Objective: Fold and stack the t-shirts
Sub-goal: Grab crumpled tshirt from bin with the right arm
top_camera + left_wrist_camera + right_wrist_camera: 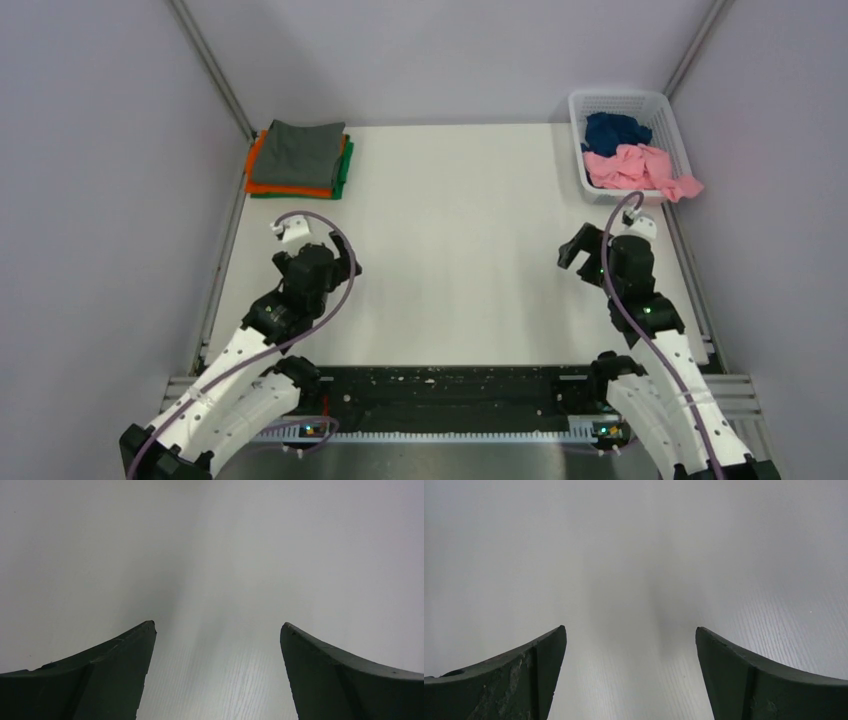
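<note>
While the grey t-shirt (303, 152) tops the folded stack (288, 187) far left in the top view, the pink t-shirt (640, 168) and navy t-shirt (612, 130) sit crumpled in the basket (662, 101) far right; limp, light cloth, probably best pinched at the pink's overhanging edge. Left wrist: left gripper (217, 624) spread, empty. Right wrist: right gripper (629, 628) spread, empty.

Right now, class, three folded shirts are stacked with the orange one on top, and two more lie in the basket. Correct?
No. The top external view shows the grey shirt on top, the orange shirt and green shirt beneath it. The rest holds: the navy shirt and pink shirt lie in the basket.
</note>
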